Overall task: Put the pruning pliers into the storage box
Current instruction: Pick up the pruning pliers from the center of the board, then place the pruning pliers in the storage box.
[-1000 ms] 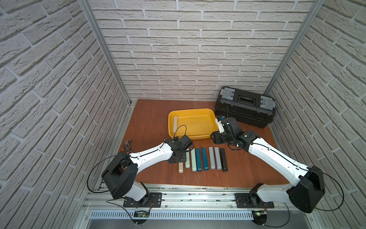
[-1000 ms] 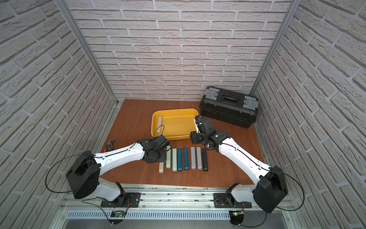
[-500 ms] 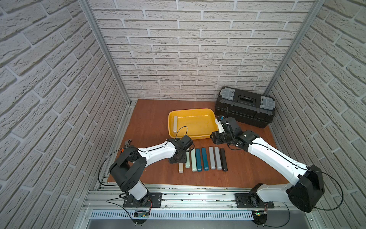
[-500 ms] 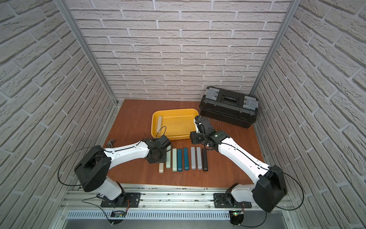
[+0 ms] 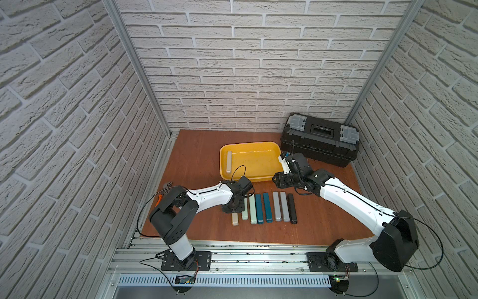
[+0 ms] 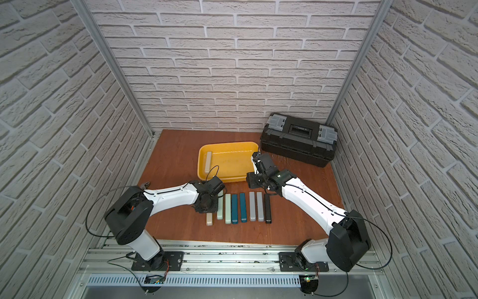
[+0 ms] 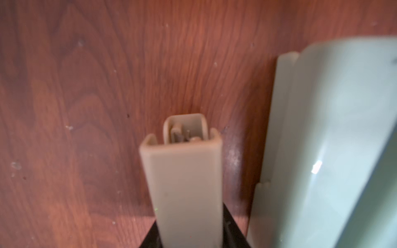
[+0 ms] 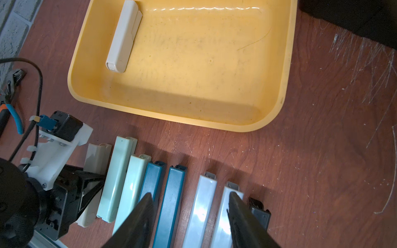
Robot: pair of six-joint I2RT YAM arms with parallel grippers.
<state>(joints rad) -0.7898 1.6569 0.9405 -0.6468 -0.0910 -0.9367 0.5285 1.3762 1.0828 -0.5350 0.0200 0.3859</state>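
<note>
Eight plastic bars (image 5: 267,207) in a row on the table (image 5: 196,155), one beige one (image 5: 228,161) already laid in the storage box (image 8: 150,109).
The row's beige end bar (image 7: 187,182) is being clamped across its width by the left gripper (image 5: 232,208), jaws closing on it; the end piece is judged easiest, its outer side being free for a finger. The right gripper (image 8: 189,194) is held about half open over the teal and grey bars (image 8: 169,204), nothing gripped, presumably in readiness.

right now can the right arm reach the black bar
Probably yes: the right hand hangs open by the row, and the black bar lies uncovered at the row's end on that arm's side. The grey bar close beside it may leave little room for a finger.
</note>
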